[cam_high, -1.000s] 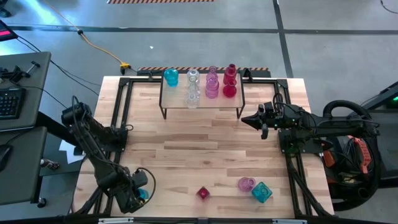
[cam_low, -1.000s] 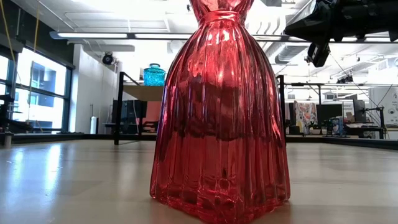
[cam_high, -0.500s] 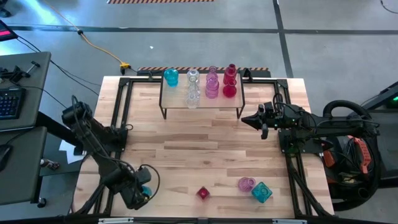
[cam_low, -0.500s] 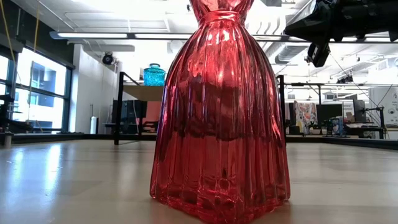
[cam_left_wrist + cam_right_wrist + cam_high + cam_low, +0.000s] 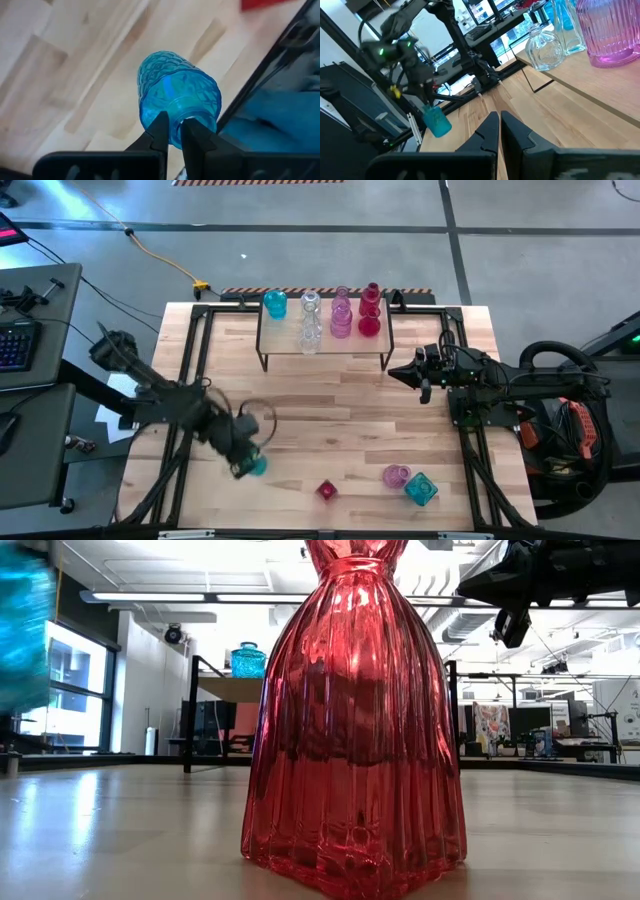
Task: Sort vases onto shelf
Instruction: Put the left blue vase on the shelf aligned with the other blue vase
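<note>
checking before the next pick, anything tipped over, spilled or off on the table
Nothing looks spilled or broken. The red vase, pink vase and teal faceted vase sit near the front edge. The left gripper holds a blue vase by its rim. The shelf vases stand upright.

Overhead camera sees the whole table [image 5: 330, 410]; table-level camera sits close in front of red vase [image 5: 352, 730], also seen overhead.

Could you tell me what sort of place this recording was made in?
Most likely a robotics lab or workshop: a light wooden slat table on a bare grey concrete floor, a black computer keyboard on a desk beside it, and long ceiling strip lights over an open room.
</note>
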Controlling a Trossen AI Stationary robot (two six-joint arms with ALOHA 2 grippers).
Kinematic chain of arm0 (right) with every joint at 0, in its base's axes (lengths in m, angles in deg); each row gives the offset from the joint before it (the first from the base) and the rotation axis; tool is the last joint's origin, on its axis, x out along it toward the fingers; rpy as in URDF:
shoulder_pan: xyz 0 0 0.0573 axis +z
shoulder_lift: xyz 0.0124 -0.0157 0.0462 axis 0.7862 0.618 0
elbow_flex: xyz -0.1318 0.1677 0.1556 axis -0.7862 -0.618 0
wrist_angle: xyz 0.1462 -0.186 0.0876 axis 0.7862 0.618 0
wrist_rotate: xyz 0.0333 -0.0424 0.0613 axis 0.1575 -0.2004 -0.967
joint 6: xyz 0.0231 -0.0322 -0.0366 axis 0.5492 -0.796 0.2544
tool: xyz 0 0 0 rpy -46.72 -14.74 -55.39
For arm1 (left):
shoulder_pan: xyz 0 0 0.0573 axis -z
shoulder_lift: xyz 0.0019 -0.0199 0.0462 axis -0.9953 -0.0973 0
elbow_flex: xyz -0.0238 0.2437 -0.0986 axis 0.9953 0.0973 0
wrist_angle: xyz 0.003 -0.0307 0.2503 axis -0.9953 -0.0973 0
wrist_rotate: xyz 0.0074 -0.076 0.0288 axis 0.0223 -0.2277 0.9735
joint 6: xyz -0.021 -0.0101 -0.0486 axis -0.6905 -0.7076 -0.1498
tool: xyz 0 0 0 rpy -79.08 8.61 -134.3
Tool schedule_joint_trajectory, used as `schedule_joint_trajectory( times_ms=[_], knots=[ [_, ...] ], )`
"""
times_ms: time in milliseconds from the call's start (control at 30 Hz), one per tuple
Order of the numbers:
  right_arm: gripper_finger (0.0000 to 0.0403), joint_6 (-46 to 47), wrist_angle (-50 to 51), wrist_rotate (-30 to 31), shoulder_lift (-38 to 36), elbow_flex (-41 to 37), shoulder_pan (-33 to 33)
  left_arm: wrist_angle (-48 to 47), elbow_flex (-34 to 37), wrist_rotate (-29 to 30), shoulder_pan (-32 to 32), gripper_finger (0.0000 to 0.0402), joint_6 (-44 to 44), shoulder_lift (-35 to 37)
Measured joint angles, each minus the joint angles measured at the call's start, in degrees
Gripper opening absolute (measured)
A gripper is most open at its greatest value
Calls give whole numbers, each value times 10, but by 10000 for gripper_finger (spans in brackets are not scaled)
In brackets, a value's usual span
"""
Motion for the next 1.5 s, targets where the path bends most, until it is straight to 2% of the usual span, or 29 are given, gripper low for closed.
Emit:
schedule_joint_trajectory(
  times_ms=[167,300,467,667,967,1200,1500],
  knots=[
    [1,0,0,0,0,0,0,-7,0,-36,-102,16,61,56],
    [1,0,0,0,0,0,0,-10,-6,-32,-173,17,107,96],
    [1,0,0,0,0,0,0,-43,-48,-20,-251,17,194,115],
    [1,0,0,0,0,0,0,-135,-115,-18,-350,18,353,116],
    [1,0,0,0,0,0,0,-195,-180,21,-495,19,607,111],
    [1,0,0,0,0,0,0,-155,-208,82,-561,26,776,108],
    [1,0,0,0,0,0,0,-119,-208,81,-603,27,891,93]
  ],
)
